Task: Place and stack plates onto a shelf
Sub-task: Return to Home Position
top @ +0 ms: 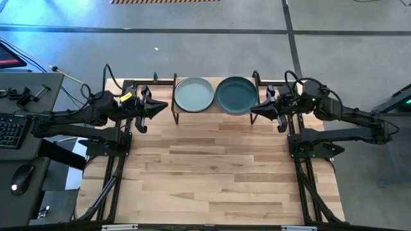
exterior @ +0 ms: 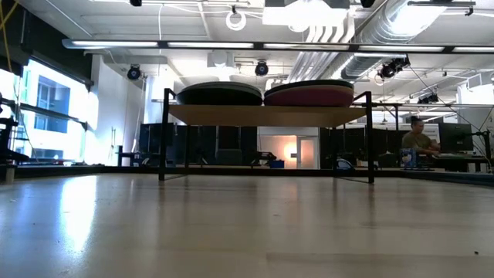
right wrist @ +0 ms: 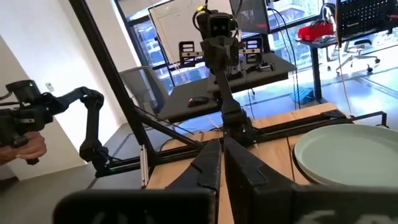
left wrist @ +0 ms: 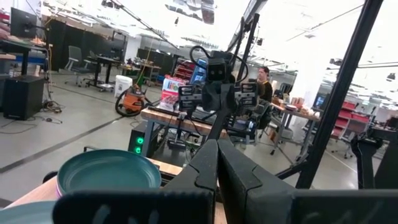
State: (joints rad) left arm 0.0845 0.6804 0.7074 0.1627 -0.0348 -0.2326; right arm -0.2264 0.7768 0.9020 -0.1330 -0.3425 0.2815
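The shelf, a low light-wood board on black legs, stands at the table's far edge and also shows in the low view. Two plate stacks rest on it. The left stack is topped by the pale blue-green plate, the right by the dark teal plate. In the low view the left stack looks dark at its side and the right stack pinkish-purple. My left gripper hovers shut left of the shelf. My right gripper hovers shut at the shelf's right end.
Bare wooden tabletop stretches from the shelf to the near edge. Black shelf posts rise beside each gripper. A desk with keyboard and mouse stands left of the table. A person sits in the room behind.
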